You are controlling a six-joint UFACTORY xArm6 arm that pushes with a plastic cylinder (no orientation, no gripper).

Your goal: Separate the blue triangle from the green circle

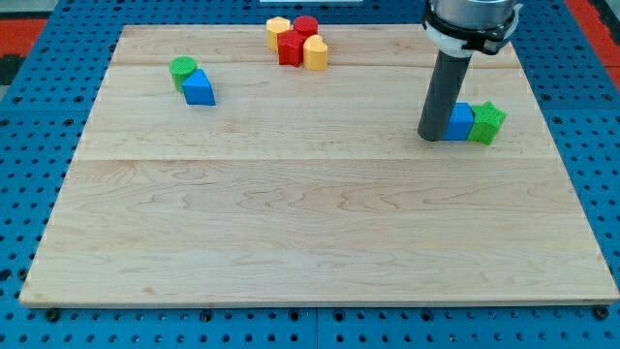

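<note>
The blue triangle (200,88) lies at the upper left of the wooden board (310,223). The green circle (182,69) touches its upper left corner. My tip (432,137) rests on the board at the view's right, far from both of them. It stands against the left side of a blue cube (459,121), which has a green star (487,123) on its right.
At the view's top centre sits a tight cluster: a yellow block (278,29), a red circle (306,26), a red block (291,47) and a yellow block (316,52). A blue pegboard surface (39,145) surrounds the board.
</note>
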